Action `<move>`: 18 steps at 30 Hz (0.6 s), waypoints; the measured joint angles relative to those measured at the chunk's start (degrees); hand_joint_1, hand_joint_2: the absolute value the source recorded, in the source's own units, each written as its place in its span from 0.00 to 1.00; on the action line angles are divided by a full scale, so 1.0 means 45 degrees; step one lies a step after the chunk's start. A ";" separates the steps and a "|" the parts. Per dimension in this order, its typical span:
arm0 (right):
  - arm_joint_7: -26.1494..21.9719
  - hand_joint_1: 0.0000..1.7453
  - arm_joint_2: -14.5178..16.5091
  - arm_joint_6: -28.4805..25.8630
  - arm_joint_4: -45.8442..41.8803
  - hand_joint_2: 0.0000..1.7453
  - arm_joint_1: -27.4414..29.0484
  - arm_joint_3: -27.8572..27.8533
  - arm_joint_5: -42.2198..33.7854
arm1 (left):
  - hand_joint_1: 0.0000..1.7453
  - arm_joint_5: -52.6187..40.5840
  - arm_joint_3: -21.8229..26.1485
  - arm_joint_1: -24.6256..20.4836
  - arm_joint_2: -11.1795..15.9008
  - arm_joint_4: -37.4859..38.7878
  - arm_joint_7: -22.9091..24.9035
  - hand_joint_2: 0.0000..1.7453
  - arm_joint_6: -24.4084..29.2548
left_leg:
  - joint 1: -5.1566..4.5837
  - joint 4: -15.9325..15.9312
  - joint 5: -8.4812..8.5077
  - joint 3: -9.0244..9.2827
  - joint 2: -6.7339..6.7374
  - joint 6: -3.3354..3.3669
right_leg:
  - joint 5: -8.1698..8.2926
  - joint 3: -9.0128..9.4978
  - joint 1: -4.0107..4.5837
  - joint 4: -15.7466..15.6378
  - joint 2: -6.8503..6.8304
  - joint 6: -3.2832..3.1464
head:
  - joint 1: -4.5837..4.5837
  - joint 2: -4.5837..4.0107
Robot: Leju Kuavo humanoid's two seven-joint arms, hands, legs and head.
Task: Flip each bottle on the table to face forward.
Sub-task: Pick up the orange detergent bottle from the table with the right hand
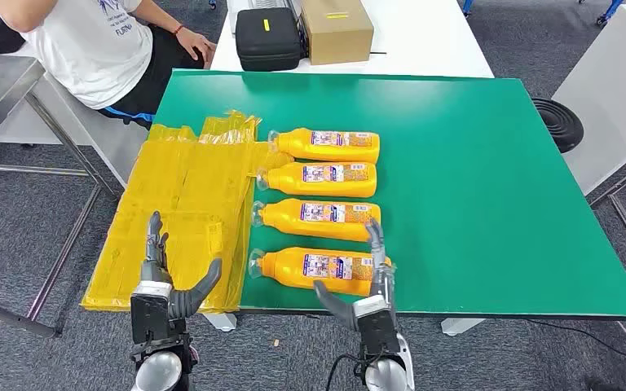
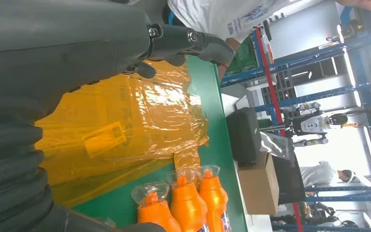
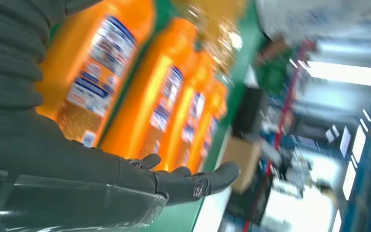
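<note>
Several orange bottles lie on their sides in a column on the green table (image 1: 473,163), caps toward the left, labels up. The nearest bottle (image 1: 314,269) lies by the front edge; the others (image 1: 318,216) (image 1: 318,177) (image 1: 326,145) lie behind it. My right hand (image 1: 367,285) hovers open over the nearest bottle's base end, fingers stretched forward, holding nothing; its fingers (image 3: 193,181) show beside the bottles (image 3: 96,63). My left hand (image 1: 163,277) is open over the yellow plastic sheets (image 1: 179,212), thumb spread. Bottle caps (image 2: 174,193) appear past the left hand (image 2: 77,48).
Crinkled yellow plastic sheets cover the table's left end and hang over its edge. A black case (image 1: 267,37) and a cardboard box (image 1: 336,31) sit on a white table behind. A person in a white shirt (image 1: 90,45) sits at the back left.
</note>
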 joint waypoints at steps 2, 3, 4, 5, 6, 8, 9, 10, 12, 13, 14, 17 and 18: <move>0.0407 0.00 -0.0075 0.0640 0.0067 1.00 -0.0026 -0.0033 0.0873 | 0.00 0.0012 0.0017 0.0096 0.0001 -0.0019 -0.0032 1.00 0.0016 | 0.0000 0.0000 0.0000 0.0001 0.0000 0.0000 | 0.0000 0.0000 0.0000 0.0000 0.0000 0.0000 | -0.0002 0.0000; 0.1086 0.00 -0.0300 0.1375 0.0024 1.00 -0.0058 -0.0074 0.2012 | 0.00 0.0071 0.0089 0.0247 0.0002 -0.0075 -0.0081 1.00 0.0074 | -0.0001 0.0000 0.0000 -0.0001 0.0000 0.0001 | 0.0000 0.0000 -0.0001 -0.0001 0.0000 0.0000 | -0.0002 0.0000; 0.1824 0.00 -0.0566 0.2110 -0.0046 1.00 -0.0107 -0.0125 0.3183 | 0.00 0.0146 0.0185 0.0409 0.0002 -0.0146 -0.0144 1.00 0.0137 | -0.0002 0.0000 0.0000 -0.0002 -0.0001 0.0001 | 0.0000 0.0000 -0.0002 -0.0001 0.0000 0.0001 | -0.0003 0.0000; 0.2595 0.00 -0.0860 0.2732 -0.0161 1.00 -0.0177 -0.0176 0.4220 | 0.00 0.0233 0.0296 0.0558 0.0002 -0.0219 -0.0203 1.00 0.0211 | -0.0003 0.0000 0.0000 -0.0003 -0.0002 0.0002 | 0.0001 0.0000 -0.0004 -0.0002 0.0000 0.0002 | -0.0001 0.0000; 0.3074 0.00 -0.1122 0.3090 -0.0290 1.00 -0.0263 -0.0210 0.4773 | 0.00 0.0324 0.0411 0.0677 0.0001 -0.0289 -0.0252 1.00 0.0273 | -0.0004 0.0000 0.0000 -0.0005 -0.0003 0.0002 | 0.0002 0.0001 -0.0005 -0.0002 0.0000 0.0002 | 0.0001 0.0000; 0.3486 0.00 -0.1372 0.3393 -0.0390 1.00 -0.0505 -0.0245 0.5022 | 0.00 0.0408 0.0545 0.0745 -0.0005 -0.0335 -0.0300 1.00 0.0336 | -0.0005 0.0000 0.0001 -0.0003 -0.0001 0.0003 | 0.0005 0.0001 -0.0005 -0.0002 0.0000 0.0004 | 0.0000 0.0000; 0.3653 0.00 -0.1483 0.3552 -0.0414 1.00 -0.0655 -0.0246 0.5105 | 0.00 0.0434 0.0609 0.0760 -0.0018 -0.0342 -0.0327 1.00 0.0374 | -0.0005 0.0000 0.0001 -0.0002 0.0000 0.0003 | 0.0007 0.0002 -0.0005 -0.0002 0.0000 0.0004 | -0.0001 0.0000; 0.3806 0.00 -0.1590 0.3727 -0.0418 1.00 -0.0823 -0.0234 0.5167 | 0.00 0.0446 0.0674 0.0774 -0.0040 -0.0345 -0.0363 1.00 0.0425 | -0.0005 0.0000 0.0002 -0.0002 0.0000 0.0004 | 0.0008 0.0003 -0.0005 -0.0002 0.0000 0.0004 | -0.0001 0.0000; 0.4078 0.00 -0.1777 0.4069 -0.0348 1.00 -0.1232 -0.0152 0.5215 | 0.00 0.0457 0.0796 0.0812 -0.0098 -0.0349 -0.0448 1.00 0.0557 | -0.0003 0.0000 0.0005 0.0000 0.0002 0.0005 | 0.0012 0.0004 -0.0003 0.0000 0.0001 0.0004 | -0.0001 0.0000; 0.4213 0.00 -0.1855 0.4231 -0.0275 1.00 -0.1471 -0.0079 0.5201 | 0.00 0.0458 0.0854 0.0836 -0.0130 -0.0353 -0.0486 1.00 0.0618 | -0.0003 0.0000 0.0006 0.0001 0.0004 0.0005 | 0.0013 0.0005 -0.0002 0.0000 0.0001 0.0004 | -0.0001 0.0000; 0.4344 0.00 -0.1931 0.4369 -0.0183 1.00 -0.1721 0.0011 0.5165 | 0.00 0.0459 0.0906 0.0861 -0.0162 -0.0365 -0.0517 1.00 0.0666 | -0.0002 0.0000 0.0007 0.0003 0.0005 0.0005 | 0.0014 0.0005 -0.0002 0.0000 0.0001 0.0003 | -0.0002 0.0000; 0.4711 0.00 -0.2170 0.4603 0.0128 1.00 -0.2449 0.0347 0.5049 | 0.00 0.0469 0.1060 0.0916 -0.0248 -0.0464 -0.0622 1.00 0.0719 | -0.0002 0.0001 0.0013 0.0003 0.0004 0.0010 | 0.0014 0.0007 -0.0001 0.0001 0.0000 0.0003 | -0.0001 0.0000; 0.4796 0.00 -0.2251 0.4627 0.0240 1.00 -0.2683 0.0466 0.5026 | 0.00 0.0477 0.1114 0.0927 -0.0271 -0.0510 -0.0662 1.00 0.0733 | -0.0002 0.0001 0.0014 0.0002 0.0004 0.0011 | 0.0014 0.0007 -0.0001 0.0002 0.0000 0.0003 | -0.0001 0.0000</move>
